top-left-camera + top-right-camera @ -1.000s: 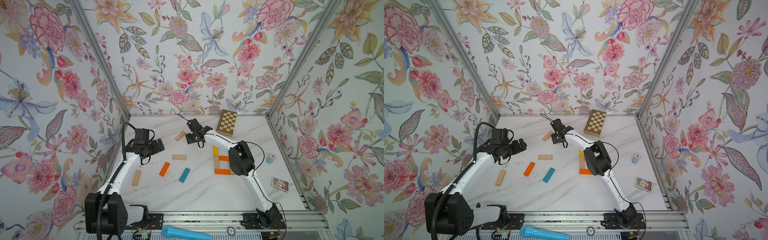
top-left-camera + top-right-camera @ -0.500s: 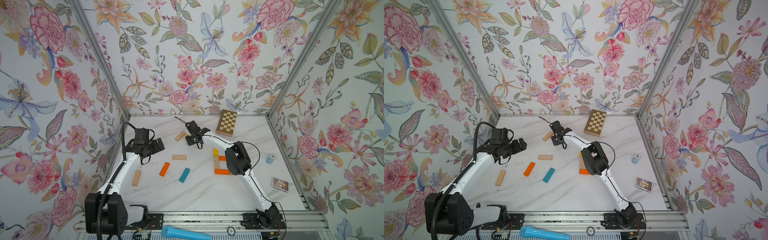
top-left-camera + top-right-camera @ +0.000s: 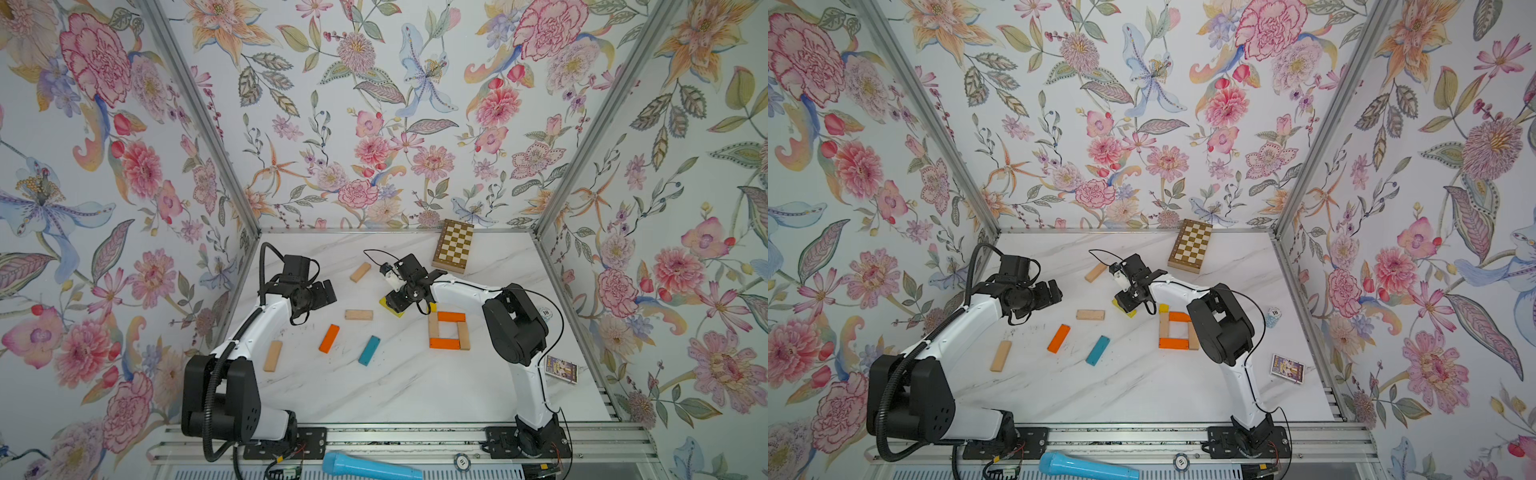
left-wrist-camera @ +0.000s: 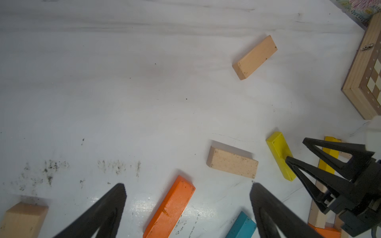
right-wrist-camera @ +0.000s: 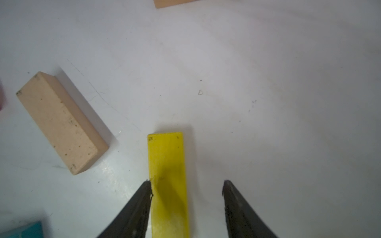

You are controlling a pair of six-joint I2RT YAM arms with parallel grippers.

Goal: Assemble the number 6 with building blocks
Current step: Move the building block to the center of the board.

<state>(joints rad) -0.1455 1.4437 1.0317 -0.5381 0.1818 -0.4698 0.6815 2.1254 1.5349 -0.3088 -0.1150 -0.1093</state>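
Note:
My right gripper (image 5: 187, 182) stands open over a yellow block (image 5: 167, 160) that lies flat on the table. One finger touches the block's side and a gap shows at the other finger. In both top views this block (image 3: 392, 311) lies just left of a square loop of two orange and two beige blocks (image 3: 451, 316), with a yellow stem block (image 4: 329, 156) at its far left corner. My left gripper (image 4: 188, 187) is open and empty above a loose orange block (image 4: 171, 208). Loose teal (image 3: 369, 350) and beige blocks (image 3: 358, 314) lie between the arms.
A chequered board (image 3: 453, 247) lies flat near the back wall. A picture card (image 3: 561, 369) lies near the right wall, and a small round tin (image 3: 1273, 316) sits beside the right arm's elbow. A light-blue microphone (image 3: 370, 469) rests on the front rail.
The right gripper has come a little nearer and lower, towards the square loop. A yellow block now shows on the table under it. The left arm has moved a little.

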